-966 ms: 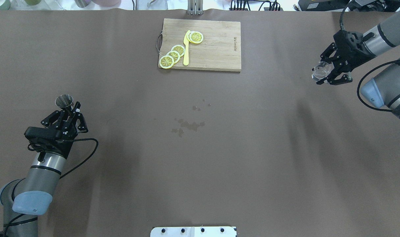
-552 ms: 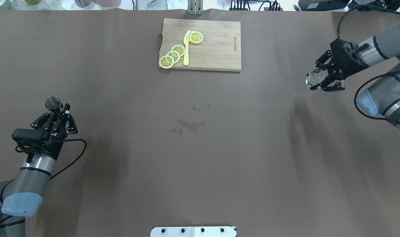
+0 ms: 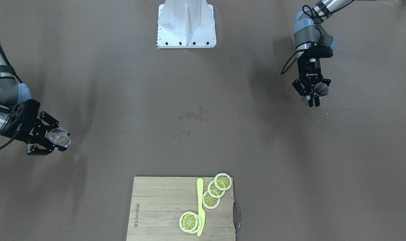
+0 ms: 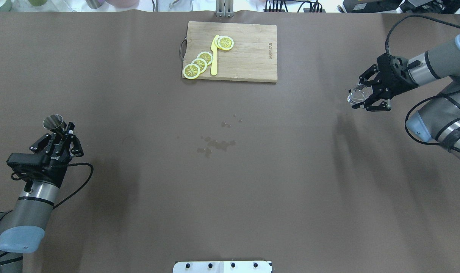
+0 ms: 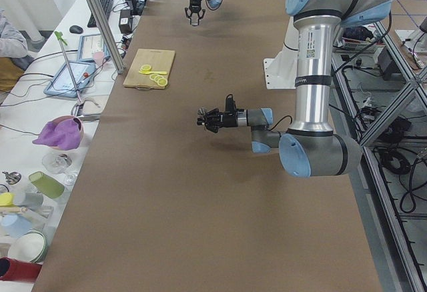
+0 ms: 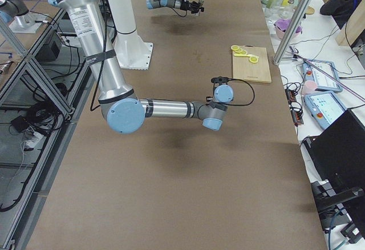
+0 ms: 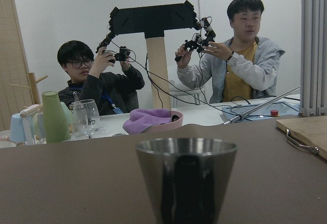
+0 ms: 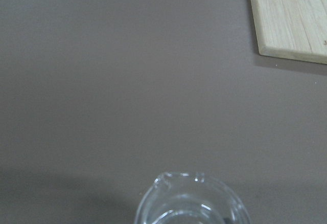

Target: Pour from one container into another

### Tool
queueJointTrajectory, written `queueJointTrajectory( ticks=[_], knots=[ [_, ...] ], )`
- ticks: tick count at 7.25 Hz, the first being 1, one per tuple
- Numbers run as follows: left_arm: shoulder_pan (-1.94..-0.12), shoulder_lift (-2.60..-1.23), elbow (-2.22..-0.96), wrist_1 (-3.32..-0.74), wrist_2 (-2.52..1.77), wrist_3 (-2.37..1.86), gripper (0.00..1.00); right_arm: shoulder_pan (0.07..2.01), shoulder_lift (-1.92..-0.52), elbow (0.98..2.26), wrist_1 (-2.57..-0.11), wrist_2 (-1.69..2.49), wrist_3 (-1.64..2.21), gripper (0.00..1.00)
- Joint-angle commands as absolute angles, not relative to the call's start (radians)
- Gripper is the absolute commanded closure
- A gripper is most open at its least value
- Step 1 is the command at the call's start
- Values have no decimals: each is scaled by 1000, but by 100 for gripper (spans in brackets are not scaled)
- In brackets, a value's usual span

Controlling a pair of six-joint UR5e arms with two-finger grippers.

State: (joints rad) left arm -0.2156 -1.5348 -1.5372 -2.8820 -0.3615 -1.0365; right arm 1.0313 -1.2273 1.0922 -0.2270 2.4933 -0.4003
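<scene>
From where I stand, the left gripper (image 4: pixel 59 131) is clamped on the steel cup (image 4: pixel 52 122). Over the last second it has slid further toward the left edge of the overhead view — away from the middle. The right gripper (image 4: pixel 362 99), closed around the clear glass (image 4: pixel 355 94) at the upper right, has crept inward and down the frame. The two containers are well apart, so pouring looks some way off — they must meet first.
</scene>
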Motion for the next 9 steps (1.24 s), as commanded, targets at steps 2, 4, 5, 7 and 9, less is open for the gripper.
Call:
queueJointTrajectory(
  ticks=[2, 4, 5, 7, 9],
  knots=[
    [-215, -1526, -1629, -2613, -345, -1223, 100, 1020, -1220, 1002, -141, 2497, -362, 100],
    [-215, -1534, -1643, -2566, -342, -1304, 100, 1019, -1213, 983, -141, 2497, -350, 100],
    [-215, -1534, -1641, -2536, -339, -1357, 100, 1017, -1207, 974, -141, 2499, -347, 100],
    [-215, -1539, -1651, -2413, -298, -1477, 100, 1002, -1184, 971, -143, 2496, -333, 100],
    [-210, -1566, -1641, -2405, -284, -1479, 100, 988, -1157, 973, -143, 2494, -264, 100]
  ],
)
